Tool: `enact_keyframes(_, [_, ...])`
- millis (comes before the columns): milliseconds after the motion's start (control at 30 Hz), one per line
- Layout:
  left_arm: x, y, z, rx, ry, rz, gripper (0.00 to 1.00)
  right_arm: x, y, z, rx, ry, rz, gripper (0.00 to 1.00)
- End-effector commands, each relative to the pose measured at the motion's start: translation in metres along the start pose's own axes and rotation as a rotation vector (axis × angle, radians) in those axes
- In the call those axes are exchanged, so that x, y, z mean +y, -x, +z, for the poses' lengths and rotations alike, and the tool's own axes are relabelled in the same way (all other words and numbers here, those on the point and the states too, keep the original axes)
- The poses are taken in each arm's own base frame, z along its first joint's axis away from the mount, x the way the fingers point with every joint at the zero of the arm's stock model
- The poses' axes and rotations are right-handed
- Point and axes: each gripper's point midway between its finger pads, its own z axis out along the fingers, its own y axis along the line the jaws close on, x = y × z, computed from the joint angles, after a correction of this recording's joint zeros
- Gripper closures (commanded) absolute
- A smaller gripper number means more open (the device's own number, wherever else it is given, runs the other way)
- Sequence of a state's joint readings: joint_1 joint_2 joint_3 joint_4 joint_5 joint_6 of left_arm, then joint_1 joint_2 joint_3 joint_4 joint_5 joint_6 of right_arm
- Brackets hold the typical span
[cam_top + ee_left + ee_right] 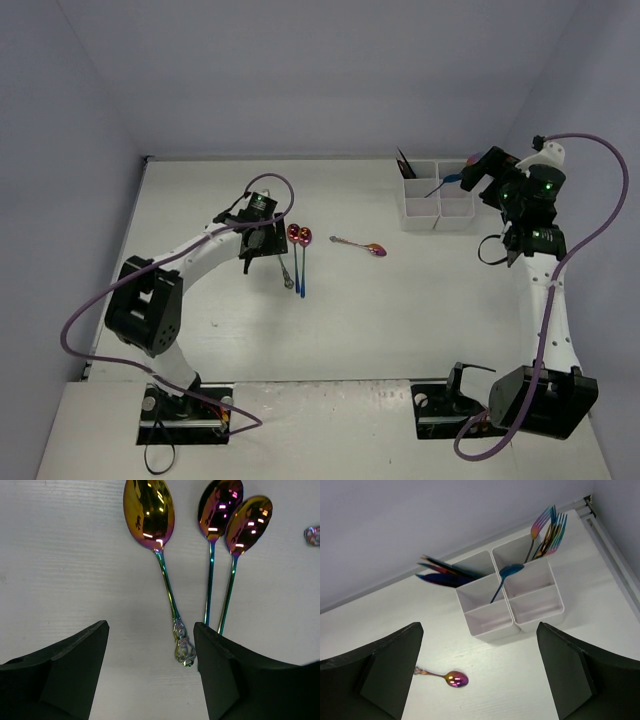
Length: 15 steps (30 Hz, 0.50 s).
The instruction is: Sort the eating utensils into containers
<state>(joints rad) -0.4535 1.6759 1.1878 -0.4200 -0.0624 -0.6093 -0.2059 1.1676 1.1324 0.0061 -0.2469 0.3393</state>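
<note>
A white bench (pixel 400 320) fills most of the overhead view, closed in by plain lilac-grey walls (pixel 300 70) at the back and sides. The left arm (pixel 190 255) and right arm (pixel 545 290) rise from its near edge. At the back right stands the white tray (pixel 437 222), divided into six compartments. Seen from the right wrist, knives (pixel 442 572) fan out of the far left compartment and forks (pixel 547 530) stand in the far right one. A blue spoon (pixel 502 582) leans in the tray, bowl up over the centre divider; I cannot tell which compartment holds its handle. The right claw (pixel 479 627) hangs near the tray, released, its fingers wide and well apart from the blue spoon. A lone spoon (pixel 360 246) lies flat on the bench between the tray and the left arm. The left claw (pixel 150 630) is likewise released, its fingers spread low over three spoons lying side by side. The ornate-handled spoon (pixel 165 580) has its handle end between the fingers, closer to the one on the picture's right. The pair of spoons (pixel 210 565) beside it runs its handles in behind that same finger.
</note>
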Motion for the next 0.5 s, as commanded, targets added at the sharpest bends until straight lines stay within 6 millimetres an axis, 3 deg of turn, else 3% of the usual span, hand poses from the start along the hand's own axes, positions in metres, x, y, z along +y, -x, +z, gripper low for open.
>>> enact_keyframes(0, [-0.011,0.036,0.001,-0.08,0.044,-0.105,0.38,0.011,-0.006,-0.011,-0.019,0.016,-0.007,0.05])
enact_keyframes(133, [-0.009,0.035,0.021,-0.044,0.101,-0.116,0.44,0.018,-0.013,-0.021,-0.016,0.04,-0.01,0.04])
enact_keyframes(467, [-0.007,0.006,0.057,0.06,0.156,-0.121,0.62,0.027,-0.024,-0.037,0.004,0.067,-0.042,0.03])
